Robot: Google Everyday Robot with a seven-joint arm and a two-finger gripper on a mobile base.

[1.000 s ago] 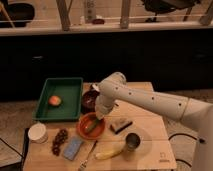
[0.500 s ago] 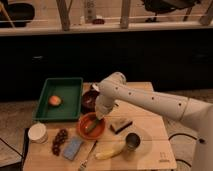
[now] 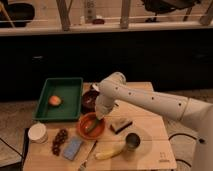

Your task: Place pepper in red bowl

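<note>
The red bowl (image 3: pixel 91 126) sits on the wooden table, left of centre. The dull green pepper (image 3: pixel 90 124) lies inside it. My gripper (image 3: pixel 99 115) hangs at the end of the white arm, right over the bowl's far right rim and next to the pepper.
A green tray (image 3: pixel 60 98) with an orange fruit (image 3: pixel 55 100) stands at the back left. A dark brown bowl (image 3: pixel 90 99) is behind the red bowl. Grapes (image 3: pixel 59 140), a white cup (image 3: pixel 37 132), a blue sponge (image 3: pixel 73 148), a banana (image 3: pixel 110 153), a can (image 3: pixel 132 142) and a dark block (image 3: pixel 120 125) lie nearby.
</note>
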